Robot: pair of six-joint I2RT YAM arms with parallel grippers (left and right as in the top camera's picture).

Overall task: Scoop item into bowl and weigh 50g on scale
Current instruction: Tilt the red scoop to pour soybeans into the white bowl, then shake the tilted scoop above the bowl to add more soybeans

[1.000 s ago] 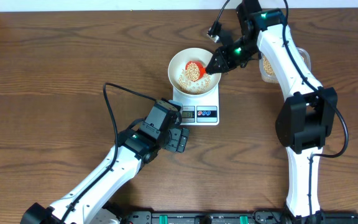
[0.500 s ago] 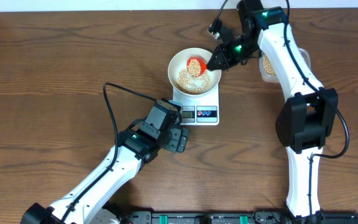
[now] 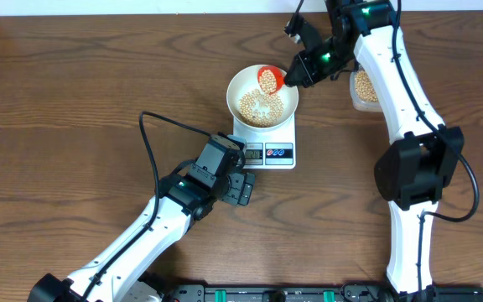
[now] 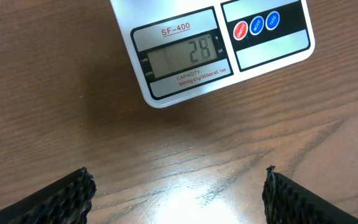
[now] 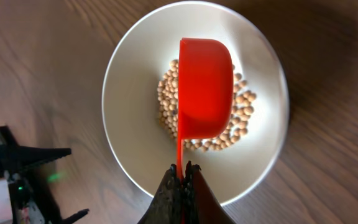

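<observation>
The white bowl stands on the white scale and holds a layer of pale beans. My right gripper is shut on the thin handle of a red scoop, which hangs over the bowl's far rim with beans in it. The right wrist view shows the scoop's red back above the beans and the bowl, with the gripper pinching the handle. My left gripper is open and empty in front of the scale. Its view shows the display reading 28.
A clear plastic tub of beans sits at the back right, partly behind my right arm. A black cable loops over the table left of the scale. The table's back edge runs well behind the bowl.
My right gripper has drawn the red scoop from the middle of the bowl up toward its far right rim. The left arm has not moved.
</observation>
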